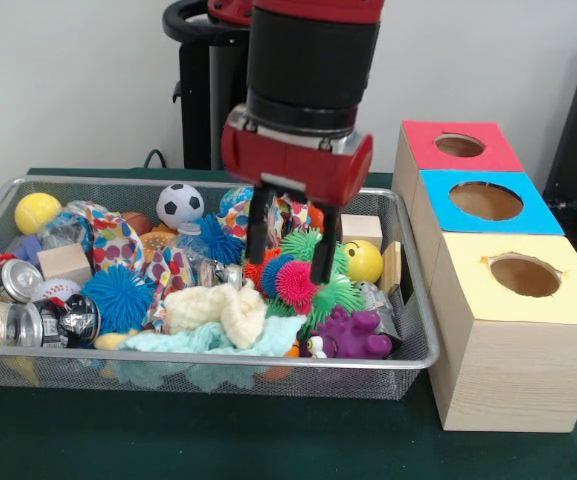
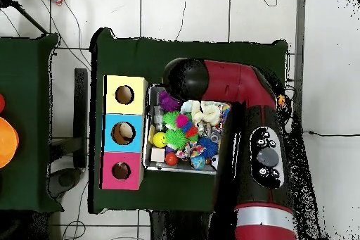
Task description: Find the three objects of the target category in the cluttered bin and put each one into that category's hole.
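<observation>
Between our gripper's [image 1: 289, 252] two dark fingers, which stand spread apart over the wire mesh bin [image 1: 218, 365], we see a cluster of spiky rubber balls: a pink one [image 1: 295, 282] just below the tips, a green one [image 1: 303, 243] in the gap and another green one [image 1: 336, 294] under the right finger. The fingers clasp nothing; whether the tips touch the spikes we cannot tell. A larger blue spiky ball [image 1: 118, 296] lies well to the left among crushed metal cans [image 1: 13, 280]. A smooth yellow smiley ball [image 1: 364, 261] sits just right of the gripper, a knobbly purple toy [image 1: 350, 335] at the bin's front. Soft cream cloth [image 1: 216, 308] lies crumpled mid-bin. Beside the bin stand three wooden boxes with round holes, topped red [image 1: 458, 147], blue [image 1: 486, 202] and yellow [image 1: 524, 276].
</observation>
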